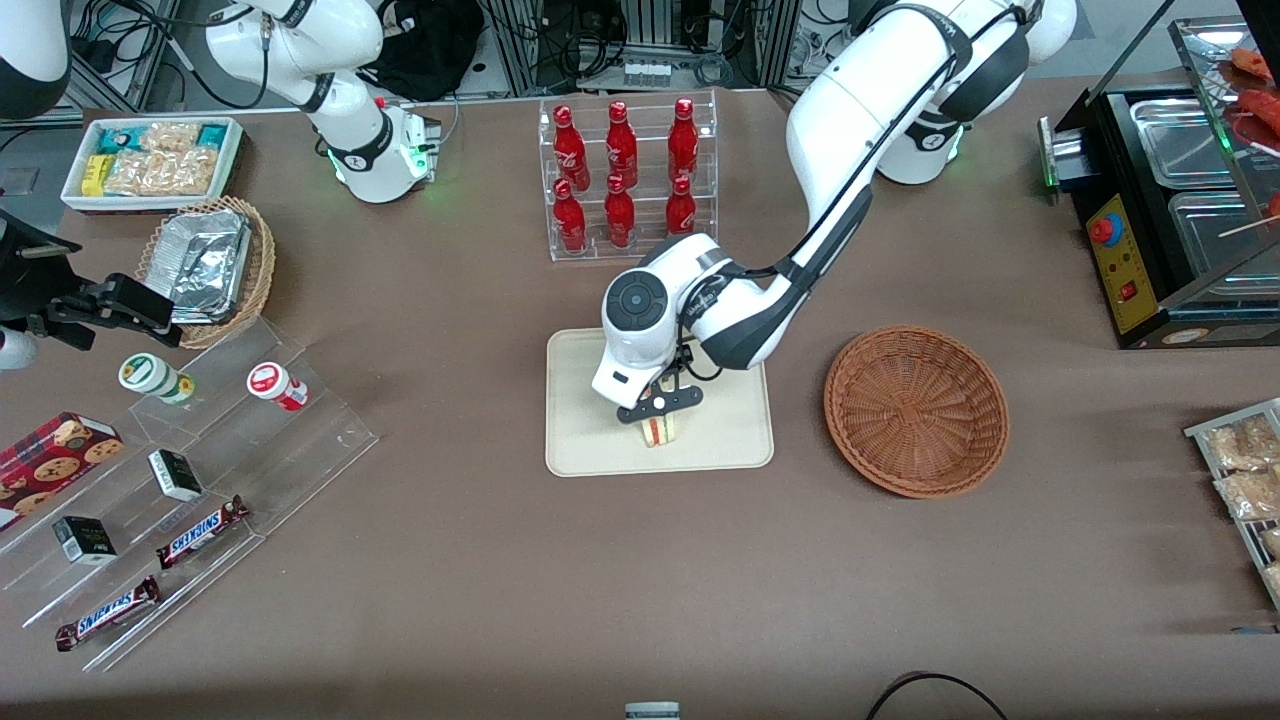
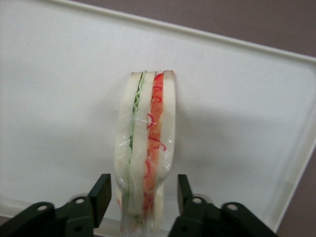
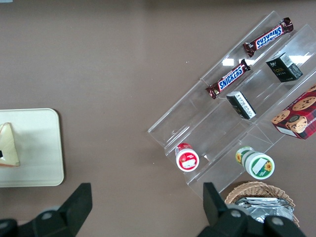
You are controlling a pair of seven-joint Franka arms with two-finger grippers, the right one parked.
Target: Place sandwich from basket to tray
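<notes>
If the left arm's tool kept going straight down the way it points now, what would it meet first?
The sandwich standing between the open tool's fingers, then probably the tray right under it; how high the tool sits is unclear.

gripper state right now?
gripper: open, over the tray, fingers either side of the sandwich with a gap on each side.

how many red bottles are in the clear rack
6 red bottles in the clear acrylic rack: three on its upper tier, three on its lower tier.
</notes>
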